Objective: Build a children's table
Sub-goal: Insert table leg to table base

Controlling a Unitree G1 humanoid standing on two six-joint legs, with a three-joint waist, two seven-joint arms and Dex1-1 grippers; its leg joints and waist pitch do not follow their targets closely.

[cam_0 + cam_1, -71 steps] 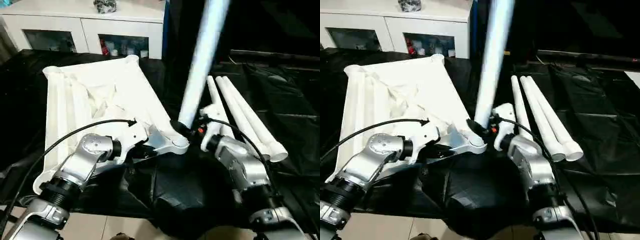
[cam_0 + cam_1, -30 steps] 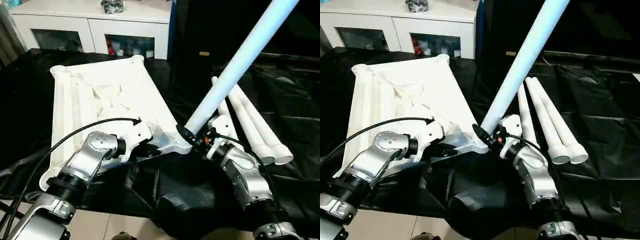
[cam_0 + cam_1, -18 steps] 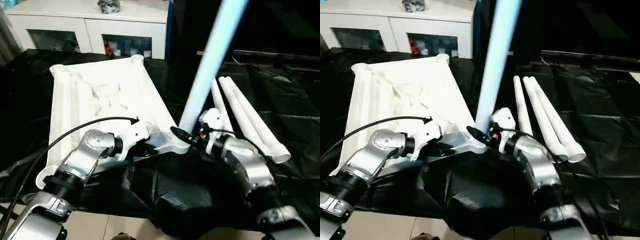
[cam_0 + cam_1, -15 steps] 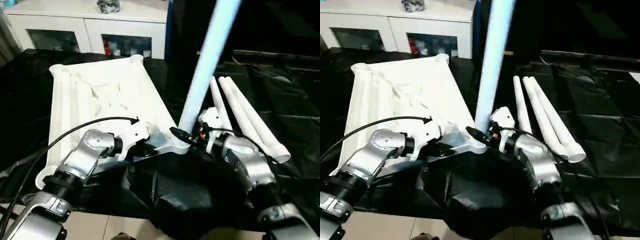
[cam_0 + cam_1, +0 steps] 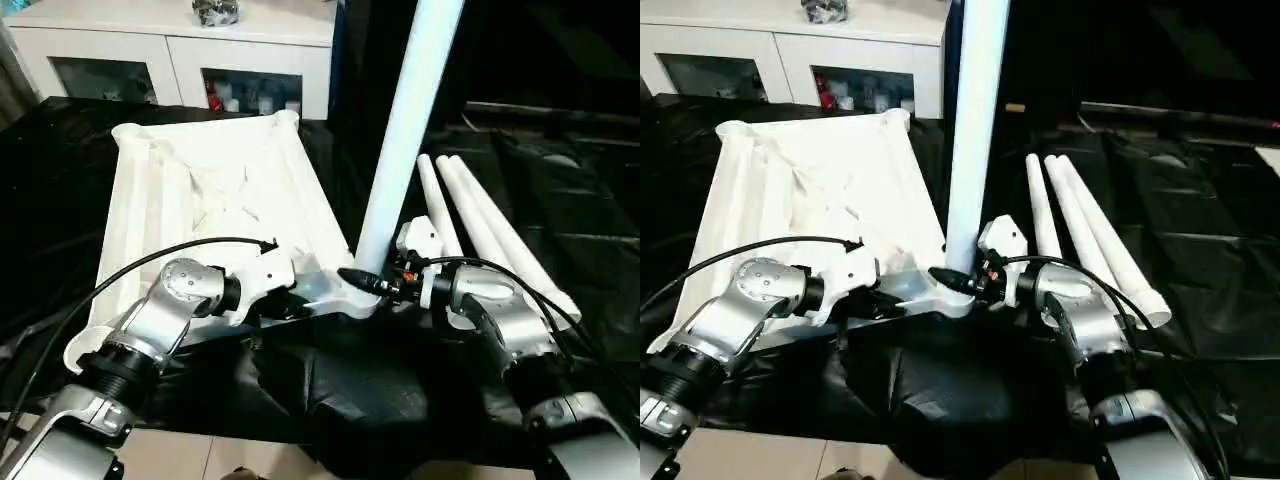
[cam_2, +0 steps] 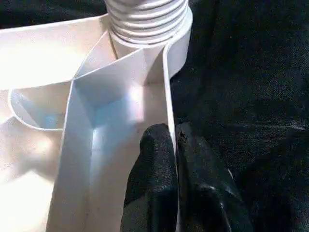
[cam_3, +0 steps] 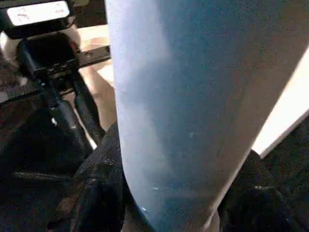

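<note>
Glossy white plastic tabletop (image 5: 200, 200)

A pale leg (image 7: 188, 121) stands between the right pincer's (image 7: 178, 212) black fingers (image 7: 96, 193), pressed on both sides.

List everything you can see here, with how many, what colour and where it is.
Table top: one, white, upside down on the black cover, ribbed underside up.
Upright leg: one, white, standing at the top's near right corner socket.
Spare legs: three, white, lying side by side right of the top.
Cover: one, black, spread under everything.
Cabinet: one, white with glass doors, behind.
Left gripper: black fingers pinching the top's rim near that corner.
Right gripper: black fingers clamped on the upright leg's base.
</note>
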